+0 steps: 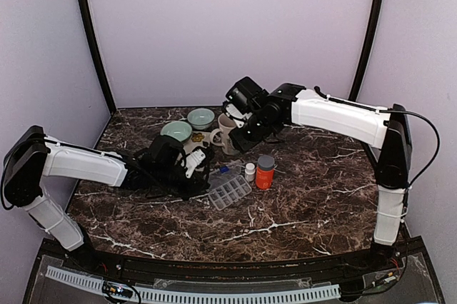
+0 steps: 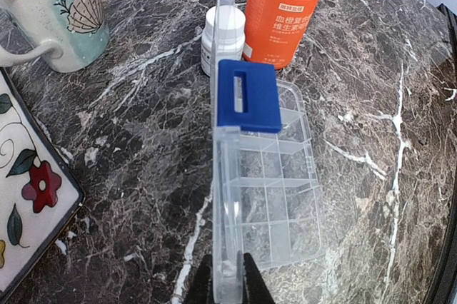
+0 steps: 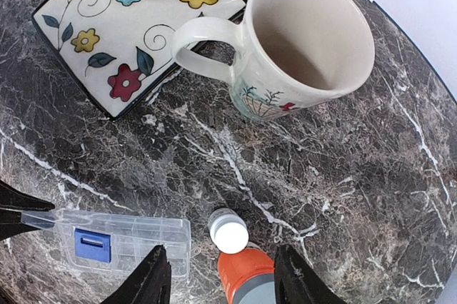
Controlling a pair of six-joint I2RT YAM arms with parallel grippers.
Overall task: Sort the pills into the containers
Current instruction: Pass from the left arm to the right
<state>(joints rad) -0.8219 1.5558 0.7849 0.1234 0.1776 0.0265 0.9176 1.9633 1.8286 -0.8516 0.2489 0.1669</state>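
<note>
A clear compartment box [image 2: 282,197] lies open on the marble, its lid [image 2: 227,175] standing upright with a blue latch [image 2: 248,95]. My left gripper [image 2: 227,270] is shut on the lid's near edge. An orange bottle [image 2: 285,11] with a grey cap and a small white bottle [image 2: 227,29] stand just beyond the box. My right gripper [image 3: 221,282] hangs open above these two bottles [image 3: 228,231], touching nothing. In the top view the box [image 1: 230,191] sits left of the orange bottle [image 1: 265,173]. No pills show in any view.
A cream mug [image 3: 300,40] stands beside a flowered tray [image 3: 128,40] holding two pale bowls [image 1: 176,131] [image 1: 201,118]. Mug and tray lie behind the box.
</note>
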